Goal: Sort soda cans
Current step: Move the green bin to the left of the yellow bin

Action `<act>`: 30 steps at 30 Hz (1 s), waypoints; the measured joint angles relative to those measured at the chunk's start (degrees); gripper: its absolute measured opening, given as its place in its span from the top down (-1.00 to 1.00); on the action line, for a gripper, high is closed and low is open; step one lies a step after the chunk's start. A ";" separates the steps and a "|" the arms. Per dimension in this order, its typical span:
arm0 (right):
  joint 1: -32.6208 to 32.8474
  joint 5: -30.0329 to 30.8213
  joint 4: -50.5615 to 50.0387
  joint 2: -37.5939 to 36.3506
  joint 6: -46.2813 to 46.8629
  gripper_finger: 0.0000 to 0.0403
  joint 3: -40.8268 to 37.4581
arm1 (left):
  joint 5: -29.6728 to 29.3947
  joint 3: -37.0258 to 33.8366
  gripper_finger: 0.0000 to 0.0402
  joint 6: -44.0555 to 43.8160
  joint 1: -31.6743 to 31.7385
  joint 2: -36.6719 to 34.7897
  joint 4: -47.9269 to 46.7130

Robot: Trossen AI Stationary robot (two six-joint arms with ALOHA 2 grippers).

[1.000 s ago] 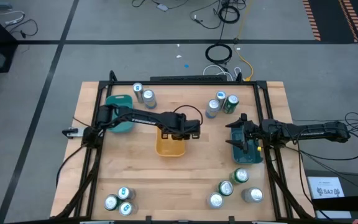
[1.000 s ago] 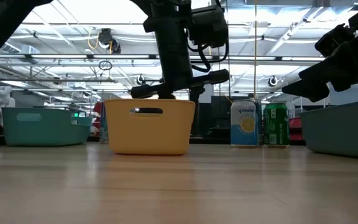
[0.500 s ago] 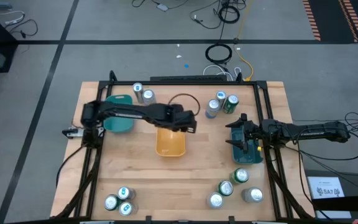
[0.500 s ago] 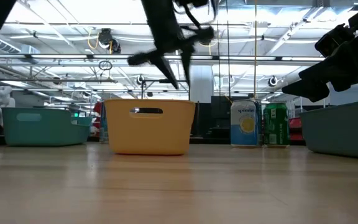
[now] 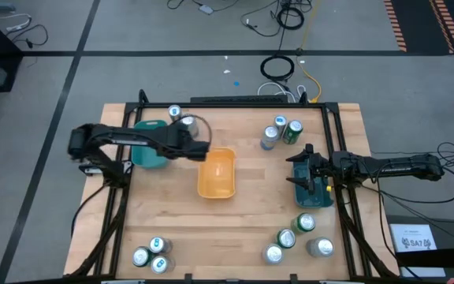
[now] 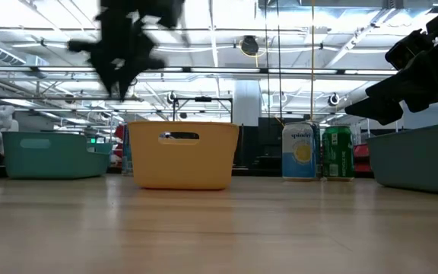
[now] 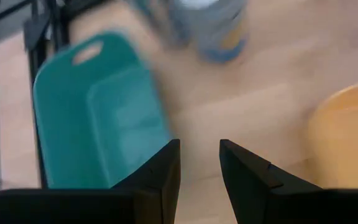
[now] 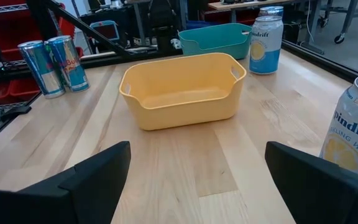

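Soda cans stand upright in groups on the wooden table: two at the far left [image 5: 181, 118], three at the far right [image 5: 280, 130], three at the near left [image 5: 152, 255], and several at the near right [image 5: 294, 239]. My left gripper [image 5: 201, 150] is in the air between the teal tray [image 5: 150, 148] and the yellow tray [image 5: 217, 173]. Its fingers [image 7: 199, 163] are a narrow gap apart and hold nothing. My right gripper [image 5: 299, 167] is wide open and empty over the dark-green tray [image 5: 315, 189].
The yellow tray [image 8: 182, 90] looks empty from the right wrist view. A black frame rail [image 5: 124, 197] runs along the table's left and right sides. Bare wood lies in the middle of the table, near the front edge.
My left gripper has swung from over the yellow tray toward the table's far left, to a place beside the teal tray, and has risen a little. The trays, the cans and my right arm have stayed where they were.
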 joint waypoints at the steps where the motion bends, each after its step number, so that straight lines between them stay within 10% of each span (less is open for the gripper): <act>1: 0.00 0.00 0.00 0.01 0.00 -0.81 0.00 | 1.39 -4.29 0.39 0.01 0.53 -1.82 0.61; 11: 0.00 0.00 -0.02 0.01 0.00 -0.81 0.00 | 10.92 -31.88 0.39 7.71 10.12 -22.42 29.45; 30: 0.00 0.02 0.04 0.01 0.01 -0.81 0.00 | 14.29 -32.67 0.39 20.50 23.43 -16.38 35.38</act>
